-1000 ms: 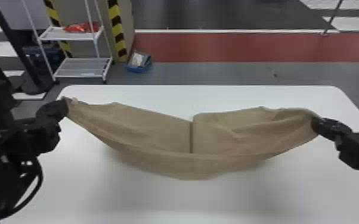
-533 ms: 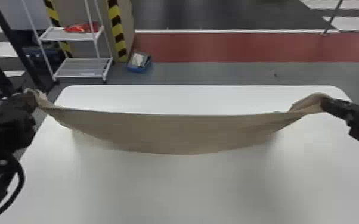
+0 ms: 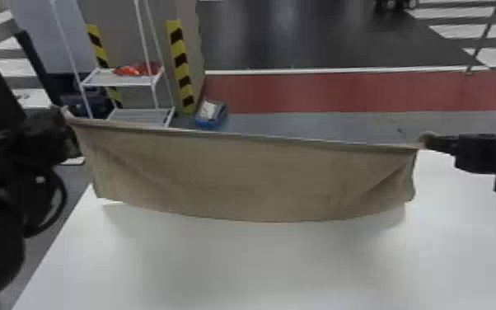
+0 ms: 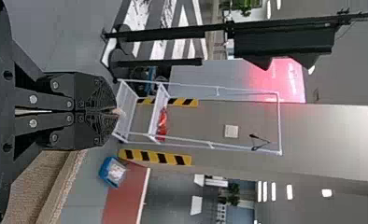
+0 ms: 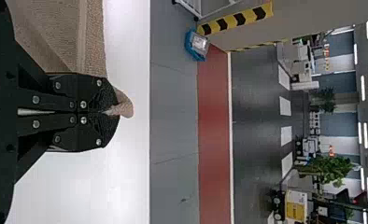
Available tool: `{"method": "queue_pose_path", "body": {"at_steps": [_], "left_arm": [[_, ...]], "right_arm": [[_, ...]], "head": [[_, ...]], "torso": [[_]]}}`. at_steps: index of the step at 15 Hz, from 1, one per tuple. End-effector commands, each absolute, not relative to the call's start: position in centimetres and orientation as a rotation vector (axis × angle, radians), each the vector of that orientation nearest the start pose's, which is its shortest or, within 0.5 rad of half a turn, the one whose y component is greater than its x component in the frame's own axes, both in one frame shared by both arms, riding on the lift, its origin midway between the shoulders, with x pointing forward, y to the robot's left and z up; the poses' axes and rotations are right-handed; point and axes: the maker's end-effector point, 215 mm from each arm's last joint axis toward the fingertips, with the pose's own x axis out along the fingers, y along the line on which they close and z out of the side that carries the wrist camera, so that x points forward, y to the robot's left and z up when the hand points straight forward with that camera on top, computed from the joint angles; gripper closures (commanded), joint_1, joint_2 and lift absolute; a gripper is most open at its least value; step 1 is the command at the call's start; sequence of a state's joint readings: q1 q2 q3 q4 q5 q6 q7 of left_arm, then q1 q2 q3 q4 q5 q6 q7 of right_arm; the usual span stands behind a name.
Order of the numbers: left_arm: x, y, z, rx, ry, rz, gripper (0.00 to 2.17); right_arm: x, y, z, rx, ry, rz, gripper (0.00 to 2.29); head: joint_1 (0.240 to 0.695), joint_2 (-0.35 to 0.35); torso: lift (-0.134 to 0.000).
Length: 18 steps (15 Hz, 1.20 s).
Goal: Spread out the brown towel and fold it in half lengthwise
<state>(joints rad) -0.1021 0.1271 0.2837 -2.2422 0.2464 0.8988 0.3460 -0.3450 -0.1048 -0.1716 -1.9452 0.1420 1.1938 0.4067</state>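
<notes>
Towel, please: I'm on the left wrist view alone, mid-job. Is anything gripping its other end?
Observer: Yes. The right pincer is shut on the upper right corner of the towel.

Operator: Good. And between the two ends, is it spread or bunched up?

Observer: Spread. It hangs as a wide sheet between that pincer and the left pincer, with slanting creases toward each end.
</notes>
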Motion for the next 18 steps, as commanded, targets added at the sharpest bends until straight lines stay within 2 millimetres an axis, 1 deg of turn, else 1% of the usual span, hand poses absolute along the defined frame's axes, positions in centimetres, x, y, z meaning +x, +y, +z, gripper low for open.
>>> {"method": "queue_pose_path", "body": {"at_steps": [1, 2, 3, 4, 5, 6, 7, 8, 9, 10, 11, 12, 13, 14, 15, 16, 17, 18], "left_arm": [[58.8, 44.8, -12.6, -0.129, -0.005, 0.463, 1.24], [60.1, 45.7, -10.9, -0.183, -0.043, 0.452, 1.24], [61.1, 46.0, -9.0, -0.22, -0.083, 0.442, 1.24], [60.9, 46.6, -8.2, -0.241, -0.105, 0.443, 1.23], [60.4, 46.5, -8.9, -0.256, -0.099, 0.43, 1.24], [59.3, 46.5, -10.1, -0.269, -0.098, 0.411, 1.24], [58.0, 46.0, -12.5, -0.273, -0.069, 0.386, 1.24], [56.3, 45.1, -15.0, -0.28, -0.036, 0.358, 1.23], [54.8, 43.8, -17.7, -0.277, 0.0, 0.338, 1.24], [53.7, 42.5, -20.0, -0.273, 0.04, 0.327, 1.24], [52.6, 41.4, -22.0, -0.261, 0.07, 0.325, 1.24], [52.0, 40.3, -23.7, -0.235, 0.095, 0.331, 1.24], [50.9, 39.3, -25.0, -0.203, 0.121, 0.343, 1.24], [49.5, 38.3, -26.0, -0.178, 0.142, 0.348, 1.23], [47.8, 37.4, -27.2, -0.143, 0.169, 0.364, 1.24], [46.8, 36.9, -28.7, -0.109, 0.202, 0.385, 1.24], [45.6, 36.6, -30.6, -0.072, 0.242, 0.415, 1.24], [44.2, 36.7, -32.3, -0.053, 0.273, 0.437, 1.24]], "right_arm": [[67.3, -29.0, -21.0, -0.009, 0.317, 0.115, 1.24], [69.6, -28.1, -17.0, 0.005, 0.219, 0.135, 1.24], [71.0, -28.3, -14.1, 0.022, 0.154, 0.137, 1.24], [71.4, -28.3, -12.9, 0.044, 0.124, 0.145, 1.24], [70.9, -28.6, -14.3, 0.068, 0.14, 0.157, 1.24], [69.3, -29.9, -17.7, 0.099, 0.175, 0.154, 1.24], [67.2, -31.1, -20.6, 0.094, 0.206, 0.144, 1.24], [64.5, -32.1, -24.4, 0.083, 0.251, 0.134, 1.24], [61.8, -33.2, -28.0, 0.087, 0.291, 0.122, 1.24], [59.5, -34.4, -30.6, 0.105, 0.323, 0.103, 1.24], [57.2, -35.4, -33.2, 0.114, 0.364, 0.085, 1.24], [55.1, -35.9, -35.9, 0.114, 0.416, 0.07, 1.24], [53.3, -36.4, -37.3, 0.092, 0.447, 0.056, 1.24], [50.9, -36.5, -38.8, 0.066, 0.479, 0.049, 1.24], [48.9, -36.8, -39.8, 0.049, 0.503, 0.043, 1.24], [47.7, -37.4, -40.4, 0.038, 0.518, 0.03, 1.24], [46.5, -37.9, -41.0, 0.026, 0.539, 0.02, 1.24], [45.0, -38.2, -41.4, 0.019, 0.554, 0.02, 1.24]], "head": [[0.557, 0.098], [0.532, 0.109], [0.457, 0.128], [0.414, 0.136], [0.375, 0.141], [0.351, 0.144], [0.34, 0.146], [0.347, 0.146], [0.403, 0.133], [0.441, 0.124], [0.49, 0.113], [0.54, 0.099], [0.586, 0.083], [0.659, 0.057], [0.694, 0.044], [0.695, 0.035], [0.695, 0.024], [0.695, 0.006]], "torso": [[-0.123], [-0.123], [-0.123], [-0.123], [-0.123], [-0.123], [-0.123], [-0.123], [-0.123], [-0.123], [-0.123], [-0.123], [-0.123], [-0.123], [-0.123], [-0.123], [-0.123], [-0.123]]}}
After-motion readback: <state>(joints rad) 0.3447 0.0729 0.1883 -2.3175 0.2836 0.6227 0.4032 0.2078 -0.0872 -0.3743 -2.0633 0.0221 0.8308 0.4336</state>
